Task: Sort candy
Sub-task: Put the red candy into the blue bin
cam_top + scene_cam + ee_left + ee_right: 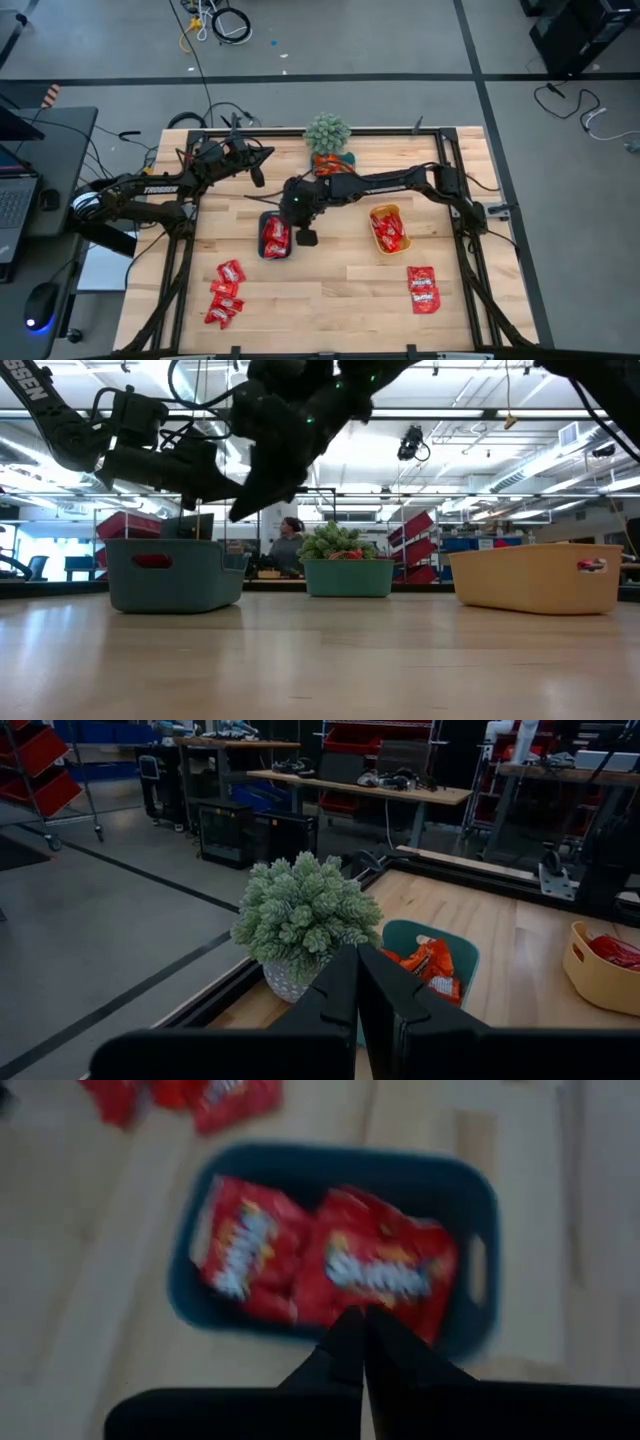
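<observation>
We read "TROSSEN" in white on the left arm's dark link in the high view; the wrapper lettering on the candy is white but too blurred to read w/ certainty. Table (340,290): pale butcher-block wood strips, black metal frame round the edge. Candy: small flat glossy packets, mostly red. Four groups show: a loose cluster (225,293) near the front-left of the table; two packets (423,288) lying together front-right; red packets (330,1265) inside the blue tray (274,238), a rounded-corner rectangular plastic bin w/ slot handles, approx. mid-table; more red packets in the yellow tray (388,228), same shape, to its right. Orange packets (430,967) sit in the teal tray (455,942) at the table's back edge, just beside the potted plant (327,132), a spiky grey-green succulent in a pale pot. Right gripper (362,1332): above the blue tray, fingers pressed fully together, nothing betw. them, tips apart from the candy below. Left gripper (357,982): raised over the back-left of the table, pointing toward the plant, fingers clenched tight & empty. In the low view a person (290,540) shows far behind the table.
</observation>
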`<state>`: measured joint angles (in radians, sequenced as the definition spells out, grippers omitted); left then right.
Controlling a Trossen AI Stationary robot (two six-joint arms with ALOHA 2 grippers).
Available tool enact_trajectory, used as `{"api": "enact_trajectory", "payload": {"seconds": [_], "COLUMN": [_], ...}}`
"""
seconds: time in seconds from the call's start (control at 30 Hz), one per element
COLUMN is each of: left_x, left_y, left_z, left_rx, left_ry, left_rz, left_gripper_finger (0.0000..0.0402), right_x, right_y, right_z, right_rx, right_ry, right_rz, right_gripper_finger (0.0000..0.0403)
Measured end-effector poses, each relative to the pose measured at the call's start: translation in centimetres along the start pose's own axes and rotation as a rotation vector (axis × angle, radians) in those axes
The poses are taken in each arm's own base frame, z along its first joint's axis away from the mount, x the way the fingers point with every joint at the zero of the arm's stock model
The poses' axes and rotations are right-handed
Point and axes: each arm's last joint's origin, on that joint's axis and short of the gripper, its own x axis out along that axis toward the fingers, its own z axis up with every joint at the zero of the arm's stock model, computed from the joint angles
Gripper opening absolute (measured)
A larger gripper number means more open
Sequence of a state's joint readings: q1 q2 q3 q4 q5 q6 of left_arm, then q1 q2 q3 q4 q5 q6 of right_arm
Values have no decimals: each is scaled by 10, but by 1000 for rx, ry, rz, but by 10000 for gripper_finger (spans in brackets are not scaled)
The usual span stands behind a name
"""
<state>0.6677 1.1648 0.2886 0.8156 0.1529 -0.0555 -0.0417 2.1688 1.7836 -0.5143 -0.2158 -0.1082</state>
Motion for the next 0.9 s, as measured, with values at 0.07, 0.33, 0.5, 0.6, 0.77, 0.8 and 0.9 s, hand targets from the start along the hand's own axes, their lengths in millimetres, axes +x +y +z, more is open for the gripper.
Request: {"api": "enact_trajectory", "payload": {"seconds": [0.07,0.33,0.5,0.6,0.77,0.8,0.9], "left_x": [0,0,0,0,0,0,0], "left_y": [0,0,0,0,0,0,0], "left_z": [0,0,0,0,0,0,0], "left_rx": [1,2,2,2,0,0,-1], "left_ry": [0,1,0,0,-1,-1,-1], "left_rz": [-1,-1,0,0,0,-1,0], "left_gripper_finger": [11,11,11,11,11,11,11], "right_x": [-2,-15,-65,-101,-142,-148,-160], "right_y": [5,25,45,59,87,93,112], "right_z": [-4,-47,-71,-88,-127,-136,-160], "right_rx": [-16,56,139,213,352,378,422], "right_ry": [28,55,8,-22,30,57,145], "right_rz": [-59,-183,-264,-295,-274,-269,-254], "right_gripper_finger": [0,0,0,0,0,0,0]}}
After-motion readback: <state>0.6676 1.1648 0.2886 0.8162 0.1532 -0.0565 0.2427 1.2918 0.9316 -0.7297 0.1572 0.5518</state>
